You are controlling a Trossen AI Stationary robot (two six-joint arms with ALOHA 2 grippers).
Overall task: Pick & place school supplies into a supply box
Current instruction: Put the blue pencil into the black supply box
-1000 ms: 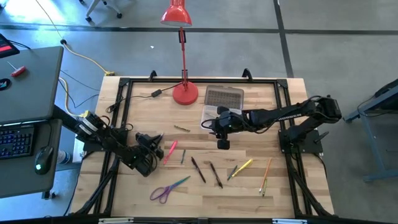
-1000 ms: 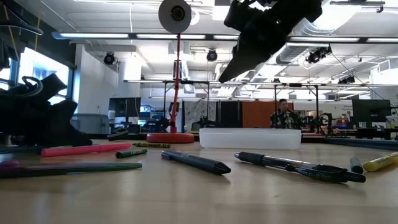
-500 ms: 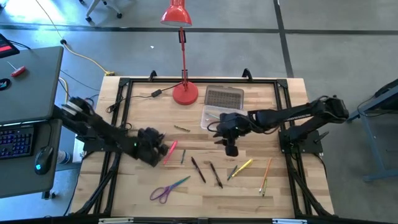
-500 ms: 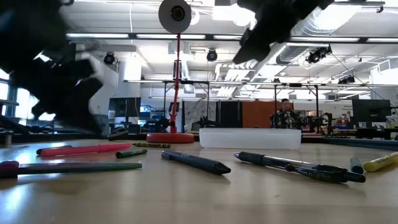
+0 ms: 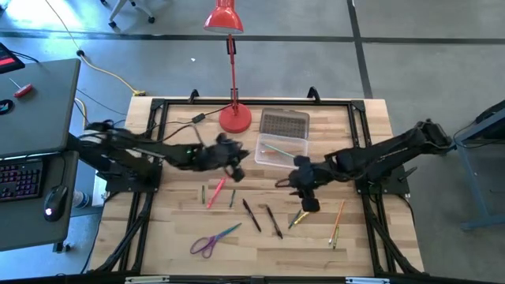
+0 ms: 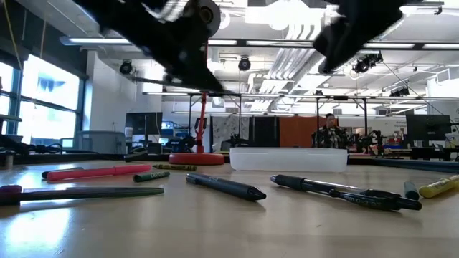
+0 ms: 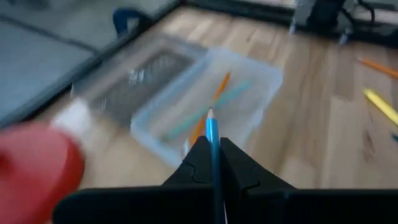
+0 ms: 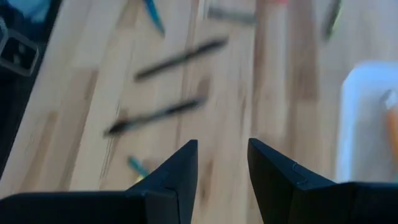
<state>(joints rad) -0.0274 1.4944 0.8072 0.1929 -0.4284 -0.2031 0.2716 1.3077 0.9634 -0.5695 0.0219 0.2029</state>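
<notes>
The clear supply box (image 5: 281, 149) sits open on the far middle of the table, with an orange pencil (image 7: 217, 93) and a teal one inside. Its bumpy grey lid (image 5: 284, 124) lies just behind it. My left gripper (image 5: 236, 155) (image 7: 212, 143) hovers left of the box, shut on a blue pencil (image 7: 212, 124). My right gripper (image 5: 305, 202) (image 8: 222, 144) is open above the table beside the yellow marker (image 5: 306, 211). A pink marker (image 5: 215, 192), two black pens (image 5: 252, 214) (image 5: 274, 222), an orange pencil (image 5: 338, 222) and purple-handled scissors (image 5: 207, 242) lie flat on the wood. My left gripper pinches the blue pencil between its two fingers, and the pencil lies along them. The pointed end (image 7: 211, 114) sticks out past the fingertips (image 7: 200, 149) toward the box. The pencil is lifted clear of the table.
The red lamp base (image 5: 235, 118) stands left of the lid, its post reaching past the far edge. A black cable (image 5: 181, 121) lies at the far left. Small green crayons (image 5: 203, 192) (image 5: 232, 198) lie near the pink marker. A black frame rail (image 5: 260, 101) borders the table.
My left gripper has risen from the table's near left and swung toward the far right, up to the box, carrying the blue pencil. My right gripper has moved from beside the box toward the near right, ending near the yellow marker.
</notes>
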